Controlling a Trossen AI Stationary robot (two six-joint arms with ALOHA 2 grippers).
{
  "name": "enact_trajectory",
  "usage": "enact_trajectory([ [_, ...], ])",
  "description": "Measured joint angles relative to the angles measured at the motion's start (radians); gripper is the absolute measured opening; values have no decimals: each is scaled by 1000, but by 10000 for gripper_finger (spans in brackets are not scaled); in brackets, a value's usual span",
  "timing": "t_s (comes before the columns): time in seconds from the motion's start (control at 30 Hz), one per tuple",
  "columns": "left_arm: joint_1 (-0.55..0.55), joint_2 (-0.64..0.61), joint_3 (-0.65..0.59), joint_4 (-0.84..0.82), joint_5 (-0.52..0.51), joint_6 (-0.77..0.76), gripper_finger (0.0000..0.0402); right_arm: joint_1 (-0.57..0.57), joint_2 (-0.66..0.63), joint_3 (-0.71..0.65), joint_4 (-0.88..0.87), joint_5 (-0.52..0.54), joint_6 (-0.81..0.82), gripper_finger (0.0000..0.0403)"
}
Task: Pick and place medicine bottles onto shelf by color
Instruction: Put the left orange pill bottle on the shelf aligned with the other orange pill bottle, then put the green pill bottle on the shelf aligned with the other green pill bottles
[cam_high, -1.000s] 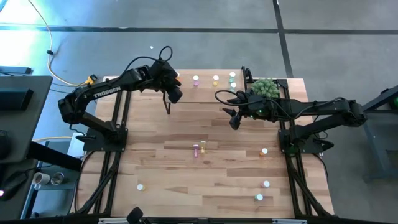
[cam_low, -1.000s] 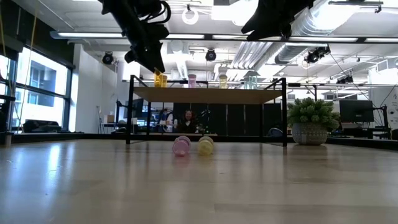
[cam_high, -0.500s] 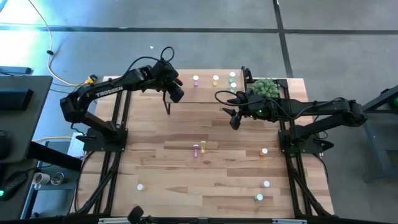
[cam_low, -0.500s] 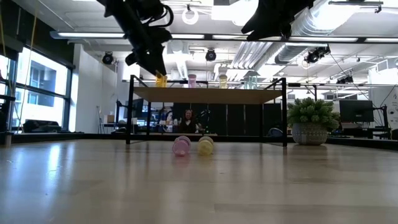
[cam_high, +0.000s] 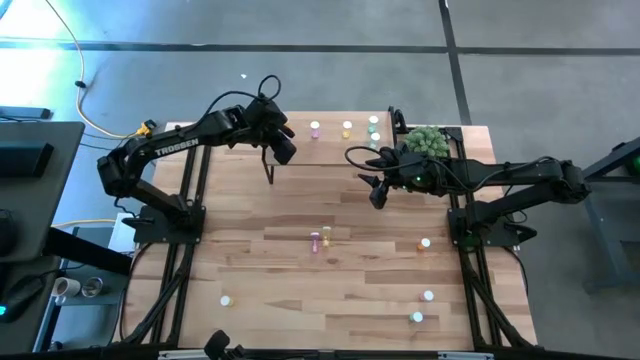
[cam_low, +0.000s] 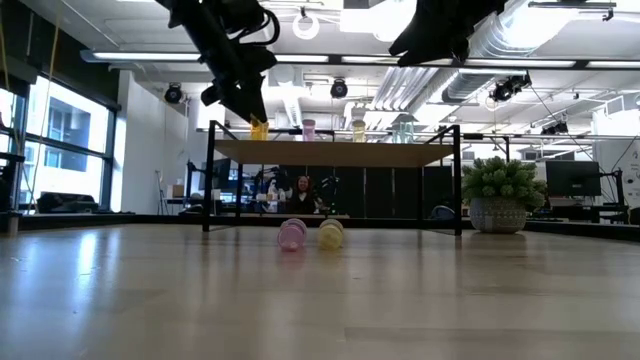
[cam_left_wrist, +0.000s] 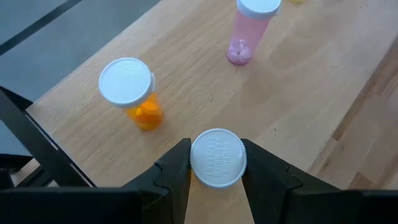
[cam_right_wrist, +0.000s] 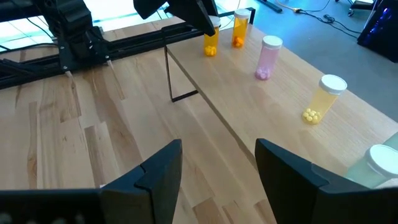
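The shelf (cam_high: 335, 152) stands at the table's far edge. On it stand an orange bottle (cam_left_wrist: 132, 92), a pink bottle (cam_left_wrist: 249, 30), a yellow bottle (cam_right_wrist: 322, 99) and two pale green ones (cam_right_wrist: 380, 163). My left gripper (cam_high: 283, 150) hangs over the shelf's left end, shut on a second orange bottle (cam_right_wrist: 211, 42). My right gripper (cam_right_wrist: 217, 163) hovers open in front of the shelf's right part, holding nothing. A pink bottle (cam_low: 292, 234) and a yellow bottle (cam_low: 331, 234) lie on their sides mid-table. My left gripper pinches the orange bottle's white cap (cam_left_wrist: 217, 157) between its two fingers, one on each side of the cap's rim. The fingers slant down from the table's left and near side. The bottle stands upright below them, at the shelf board (cam_right_wrist: 205, 62); whether it rests there I cannot tell.
A potted green plant (cam_high: 427, 142) stands right of the shelf, beside my right arm. Several more small bottles are scattered on the table: an orange one (cam_high: 422, 244) at the right, others (cam_high: 226, 299) (cam_high: 428, 296) (cam_high: 416, 318) near the front.
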Motion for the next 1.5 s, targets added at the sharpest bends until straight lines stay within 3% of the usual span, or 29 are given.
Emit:
enact_trajectory([
  [0.47,0,-2,0,-14,-2,0,119,0,0,0,1,0,0,195],
  [0.9,0,2,-3,18,7,0,190,0,0,0,1,0,7,195],
  [1.5,8,-103,-1,79,4,61,193,0,0,0,2,0,7,195],
])
